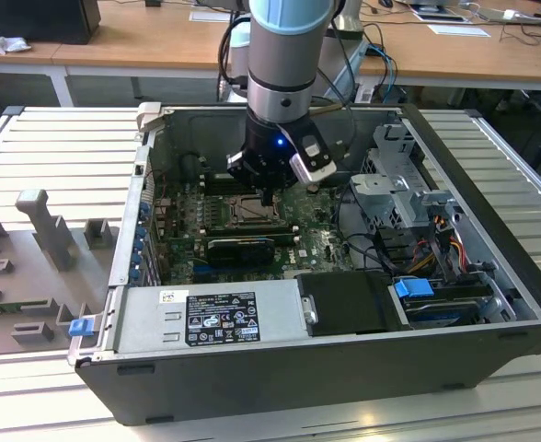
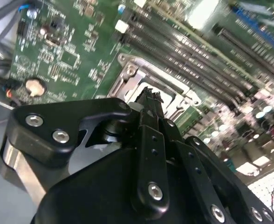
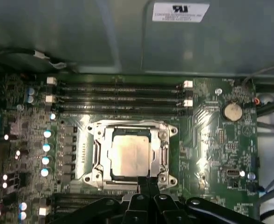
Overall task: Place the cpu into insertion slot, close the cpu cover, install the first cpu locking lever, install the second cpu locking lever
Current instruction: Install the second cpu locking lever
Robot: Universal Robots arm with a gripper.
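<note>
- Your gripper [image 3: 147,184] hangs low over the motherboard [image 3: 211,140] inside the open computer case [image 1: 491,230]. In both wrist views its two black fingertips stand together at the near edge of the socket, with nothing seen between them.
- The cpu [image 3: 129,156] lies flat in the insertion slot [image 3: 161,156], pale metal face up and square to the frame. Your first step reads as done.
- The cpu cover [image 3: 130,129] appears to lie down around the chip, its window framing the face. I judge it closed but cannot confirm it is latched.
- I cannot tell the state of either locking lever. By my judgement the lever steps are still open, and your fingertips sit where a socket edge part would be pressed.
- Just beyond the socket run the long black memory slots [image 3: 118,95]; a round coin cell [image 3: 231,111] sits well apart to one side.
- In the exterior view the grey power supply [image 1: 211,318] lies along the case's near edge, with a blue clip [image 1: 414,287] and a drive cage [image 1: 399,189] toward the exterior view's right.
- The case rests on a ribbed grey metal table [image 1: 59,152]. Wooden desks [image 1: 151,41] stand behind, with papers and cables on them.
</note>
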